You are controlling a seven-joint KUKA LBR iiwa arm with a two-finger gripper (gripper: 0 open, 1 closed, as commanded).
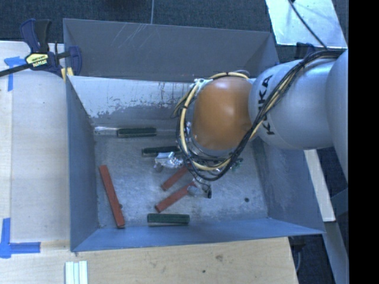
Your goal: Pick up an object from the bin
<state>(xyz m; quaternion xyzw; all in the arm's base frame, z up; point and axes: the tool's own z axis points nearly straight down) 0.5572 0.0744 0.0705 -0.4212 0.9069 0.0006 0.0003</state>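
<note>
gripper [199, 187] low near centre of bin [83, 158], under orange wrist cover [220, 114]; open or closed, cannot tell. short red-brown stick [173, 181] just beside it at 9 o'clock, second red-brown stick [172, 201] at 7, crumpled silver piece [166, 158] at 10.

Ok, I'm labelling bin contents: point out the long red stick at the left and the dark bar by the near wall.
Long red stick [111, 196], camera view, mid-length.
Dark bar [168, 219], camera view, its middle.
</note>
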